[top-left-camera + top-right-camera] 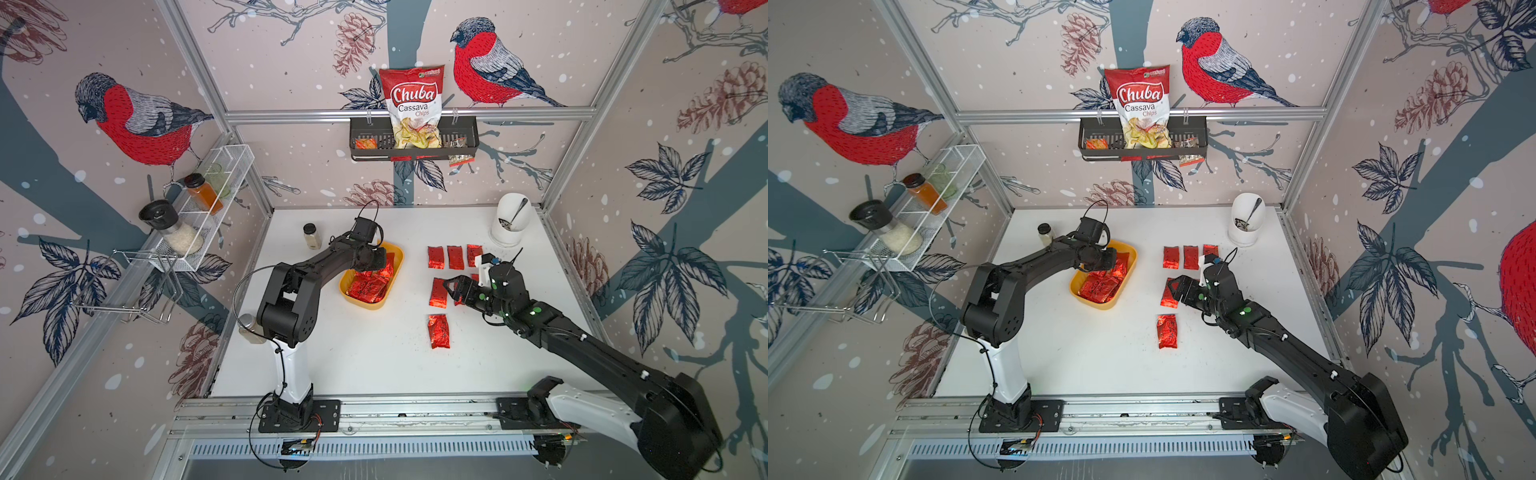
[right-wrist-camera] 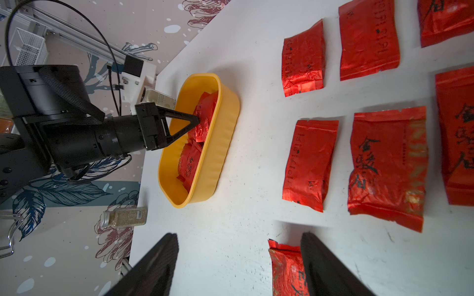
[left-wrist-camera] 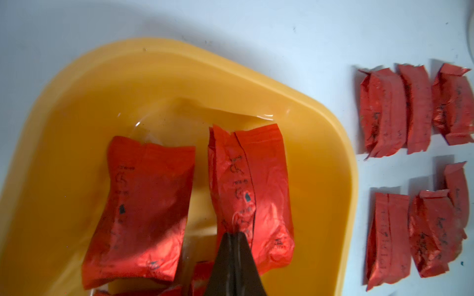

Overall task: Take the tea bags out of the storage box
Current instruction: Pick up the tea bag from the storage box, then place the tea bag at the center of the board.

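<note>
The yellow storage box (image 1: pixel 374 306) (image 1: pixel 1100 306) (image 3: pixel 77 115) (image 2: pixel 218 153) sits left of the table's middle, with several red foil tea bags (image 1: pixel 368 286) (image 1: pixel 1100 286) in it. My left gripper (image 1: pixel 376 267) (image 1: pixel 1106 268) (image 3: pixel 234 234) (image 2: pixel 197 120) reaches into the box, shut on the end of one tea bag (image 3: pixel 264 179), which stands tilted up inside. Another bag (image 3: pixel 143 205) lies beside it. Several tea bags (image 1: pixel 436 257) (image 1: pixel 1167 331) (image 2: pixel 310 164) lie in rows on the table to the right. My right gripper (image 1: pixel 453 289) (image 1: pixel 1177 286) (image 2: pixel 238 234) hovers open over them, holding nothing.
A spice jar (image 1: pixel 311 236) stands behind the box and another jar (image 1: pixel 249 328) stands by the left arm. A white utensil holder (image 1: pixel 510 224) is at the back right. A black wall basket (image 1: pixel 465 143) holds a chips bag. A white wire rack (image 1: pixel 208 199) hangs on the left wall.
</note>
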Robot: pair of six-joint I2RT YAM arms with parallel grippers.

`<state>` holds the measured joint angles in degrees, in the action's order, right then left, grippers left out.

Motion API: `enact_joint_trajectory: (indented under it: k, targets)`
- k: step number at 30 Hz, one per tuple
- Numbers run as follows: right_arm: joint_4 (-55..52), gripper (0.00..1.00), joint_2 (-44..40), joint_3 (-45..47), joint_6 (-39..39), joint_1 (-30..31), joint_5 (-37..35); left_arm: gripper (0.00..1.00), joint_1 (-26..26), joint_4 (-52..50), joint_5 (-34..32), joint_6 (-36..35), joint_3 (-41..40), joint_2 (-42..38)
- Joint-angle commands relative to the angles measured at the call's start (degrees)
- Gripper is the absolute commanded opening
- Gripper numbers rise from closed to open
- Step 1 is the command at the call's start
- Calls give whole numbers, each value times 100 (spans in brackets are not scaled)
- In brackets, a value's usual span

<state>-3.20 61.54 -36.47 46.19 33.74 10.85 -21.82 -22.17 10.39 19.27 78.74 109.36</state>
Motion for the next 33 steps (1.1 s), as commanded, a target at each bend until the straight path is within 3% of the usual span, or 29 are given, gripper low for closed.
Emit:
enact_joint_trajectory:
  k: [1, 7, 12, 22, 26, 33]
  targets:
    - [90, 80, 12, -167, -208, 1, 12, 0, 18, -96, -139, 20, 70, -319]
    - [-179, 80, 149, -605, -581, -92, 55, 0, 20, -314, -89, 148, 194, -1022]
    - [-769, 79, 219, -1143, -968, -406, 215, 0, -267, -57, 234, 657, -234, -1608]
    - [-1259, 78, -906, -1117, -962, -1173, 514, 0, -2098, 1870, -187, 2728, -2439, -2536]
    - [-1562, 79, -1242, -1113, -981, -1282, 534, 0, -3017, 2055, -723, 3238, -2609, -2549]
    - [-1560, 78, -1564, -897, -819, -1294, 592, 0, -3811, 2498, -1048, 3753, -2540, -2027]
